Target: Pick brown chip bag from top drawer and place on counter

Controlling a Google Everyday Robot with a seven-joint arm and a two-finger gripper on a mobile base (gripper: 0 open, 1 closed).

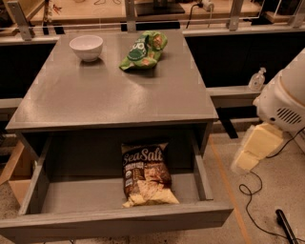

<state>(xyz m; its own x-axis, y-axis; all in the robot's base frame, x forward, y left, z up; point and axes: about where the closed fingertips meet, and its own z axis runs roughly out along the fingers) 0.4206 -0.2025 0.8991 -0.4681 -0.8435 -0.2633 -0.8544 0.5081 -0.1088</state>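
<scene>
Worktop (114, 90) of matte grey, square with a thick edge, fills the middle of the view. On it stand 2 things, both near the far side: a white bowl (86, 47) at the far left and a crumpled green chip bag (143, 50) to its right, well apart from it. Beneath the front edge the top drawer (114, 221) stands open, its grey floor showing. The brown chip bag (144, 174) lies flat inside, right of the middle, "Sea Salt" lettering up and its cream lower edge toward the drawer front. The tool (252, 148) shows as a pale cream shape at the right, below the robot's white housing (286, 102), off the worktop's side and well apart from the bag; whether it is apart or together I cannot tell. Behind runs a pale wooden bench (95, 9) with dark cables. A clear pump bottle (257, 79) stands on a ledge at the right. A black cable (257, 190) loops over the speckled floor.
</scene>
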